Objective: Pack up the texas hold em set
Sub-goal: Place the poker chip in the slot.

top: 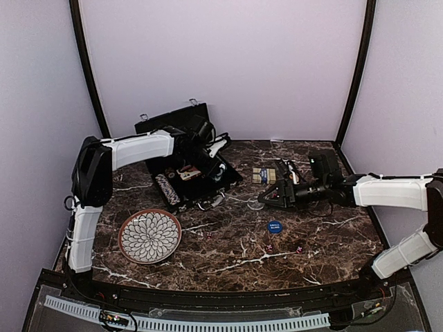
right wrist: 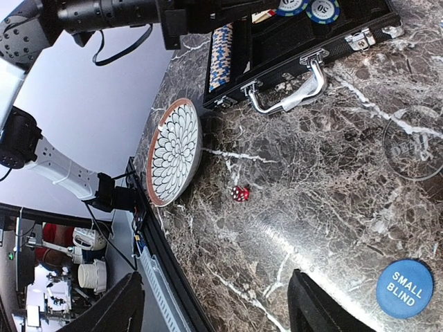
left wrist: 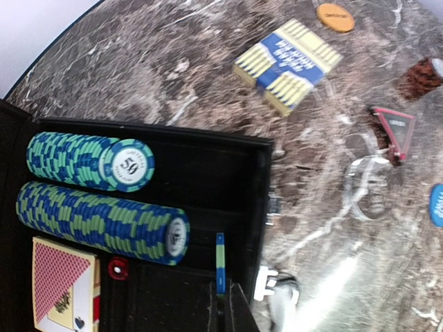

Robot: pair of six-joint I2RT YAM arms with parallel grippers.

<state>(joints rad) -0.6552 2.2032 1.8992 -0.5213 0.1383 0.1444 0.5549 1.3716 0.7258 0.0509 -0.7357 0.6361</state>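
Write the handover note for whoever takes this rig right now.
Left hand: shut over the open briefcase, a chip on edge at its tip; grip unclear.
Right hand: open, empty, above the table.
Done: three chip rows, a red-backed deck and one die in the case.
To do: blue deck, orange button, small blind button, clear disc and loose dice lie on the table; then shut the lid.

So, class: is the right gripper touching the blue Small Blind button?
Apart. The right wrist view shows marble between the right gripper and the blue button, lying outside its open fingers.
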